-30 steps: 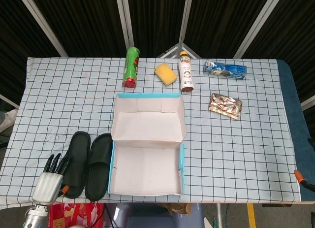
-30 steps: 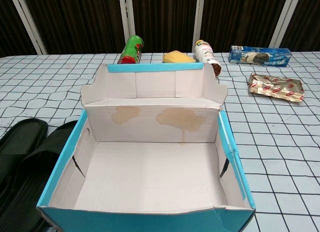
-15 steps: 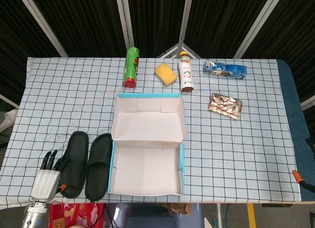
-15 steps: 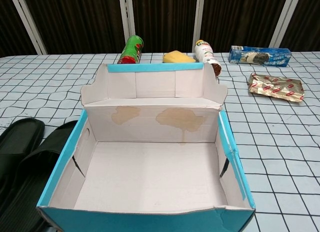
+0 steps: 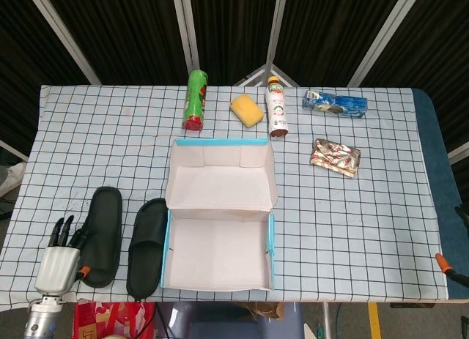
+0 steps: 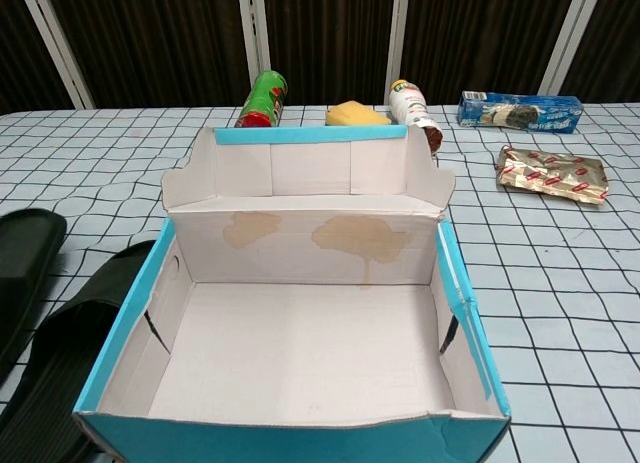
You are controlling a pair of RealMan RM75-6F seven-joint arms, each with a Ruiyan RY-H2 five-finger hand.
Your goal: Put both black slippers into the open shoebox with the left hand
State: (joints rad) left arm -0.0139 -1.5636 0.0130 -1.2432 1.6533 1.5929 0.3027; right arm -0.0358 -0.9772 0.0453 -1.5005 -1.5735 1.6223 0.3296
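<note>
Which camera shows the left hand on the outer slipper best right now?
Head view: the left hand and the whole outer slipper show, fingers at its left edge. Chest view shows only part of that slipper at the frame edge, and no hand.

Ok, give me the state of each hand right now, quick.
Left hand: fingers against the outer black rubber slipper; whether it grips it cannot be told.
Right hand: not in view.

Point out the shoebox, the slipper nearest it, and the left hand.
shoebox [image 5: 217, 286]: head view, on its blue front wall.
slipper nearest it [image 5: 147, 245]: head view, on the middle of its upper band.
left hand [image 5: 56, 267]: head view, on the pale back of the hand.
</note>
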